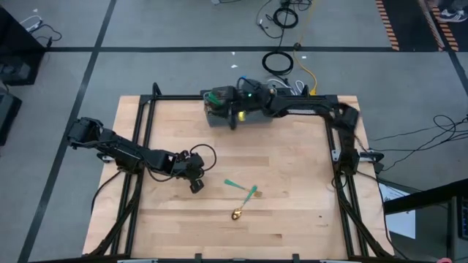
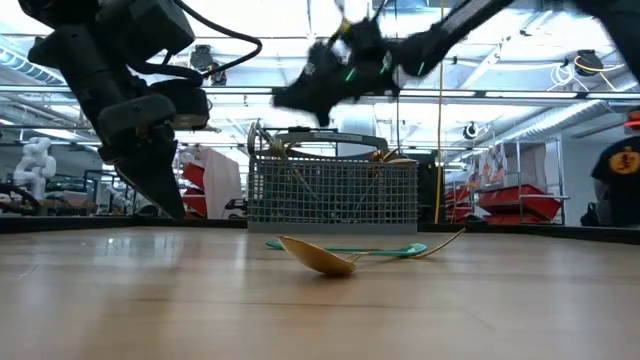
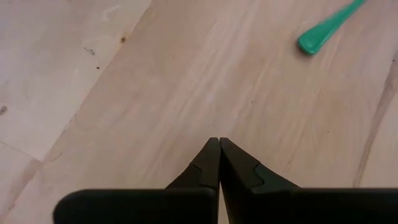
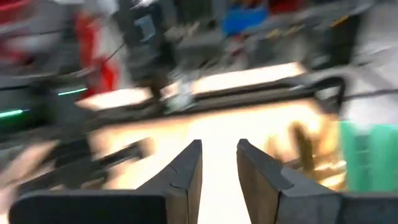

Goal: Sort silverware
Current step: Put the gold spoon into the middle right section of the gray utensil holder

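Lower centre of the high view, two teal-handled gold pieces of silverware crossed on the wooden table, left gripper just beside them, fingers pressed together, right gripper above the grey wire-mesh caddy at upper centre, fingers slightly apart, empty.

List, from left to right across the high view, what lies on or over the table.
Left gripper, shut → teal-handled fork → gold spoon; farther back, grey basket with the right gripper over it.
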Available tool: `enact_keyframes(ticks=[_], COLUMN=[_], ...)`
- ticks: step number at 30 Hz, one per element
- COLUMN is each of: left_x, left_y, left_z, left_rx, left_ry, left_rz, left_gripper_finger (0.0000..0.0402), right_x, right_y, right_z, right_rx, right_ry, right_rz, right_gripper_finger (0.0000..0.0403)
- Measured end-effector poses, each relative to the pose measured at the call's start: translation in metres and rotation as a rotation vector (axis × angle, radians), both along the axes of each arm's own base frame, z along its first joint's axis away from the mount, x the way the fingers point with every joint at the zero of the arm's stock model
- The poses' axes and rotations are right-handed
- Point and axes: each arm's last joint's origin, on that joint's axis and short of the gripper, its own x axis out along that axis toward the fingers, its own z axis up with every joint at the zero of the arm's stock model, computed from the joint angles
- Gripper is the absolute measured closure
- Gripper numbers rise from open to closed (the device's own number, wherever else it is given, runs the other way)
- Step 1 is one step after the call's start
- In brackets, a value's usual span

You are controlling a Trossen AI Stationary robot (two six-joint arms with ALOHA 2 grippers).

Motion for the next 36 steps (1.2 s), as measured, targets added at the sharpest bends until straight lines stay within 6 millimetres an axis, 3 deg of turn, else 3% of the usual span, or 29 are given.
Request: enact_keyframes(ticks=[3, 5, 8, 11, 14, 17, 26, 30, 36], left_x=[0.000, 0.000, 0.000, 0.000, 0.000, 0.000, 0.000, 0.000, 0.000], left_y=[0.000, 0.000, 0.000, 0.000, 0.000, 0.000, 0.000, -0.001, -0.001], left_z=[0.000, 0.000, 0.000, 0.000, 0.000, 0.000, 0.000, 0.000, 0.000], left_rx=[-0.003, -0.003, 0.003, 0.006, 0.007, 0.007, -0.009, -0.019, -0.020], left_ry=[0.001, 0.001, 0.000, -0.001, -0.002, -0.001, -0.003, -0.001, -0.001], left_rz=[-0.003, -0.003, 0.000, 0.002, 0.002, 0.003, 0.021, 0.018, 0.017], left_gripper_finger=[0.0393, 0.0393, 0.0393, 0.0393, 0.0393, 0.0393, 0.0393, 0.0393, 0.0393], right_x=[-0.030, -0.050, -0.066, -0.069, -0.063, -0.056, -0.034, -0.024, -0.016], right_y=[0.032, 0.061, 0.111, 0.164, 0.211, 0.241, 0.274, 0.280, 0.281], right_z=[0.035, 0.043, 0.041, 0.033, 0.013, 0.000, -0.045, -0.068, -0.086], right_rx=[0.001, 0.001, -0.021, -0.082, -0.220, -0.326, -0.427, -0.438, -0.461], right_ry=[0.164, 0.331, 0.564, 0.703, 0.774, 0.751, 0.740, 0.740, 0.732], right_rz=[0.129, 0.207, 0.280, 0.377, 0.505, 0.595, 0.736, 0.764, 0.787], right_gripper_finger=[0.0314, 0.0314, 0.0314, 0.0314, 0.0314, 0.0314, 0.0314, 0.0314, 0.0314])
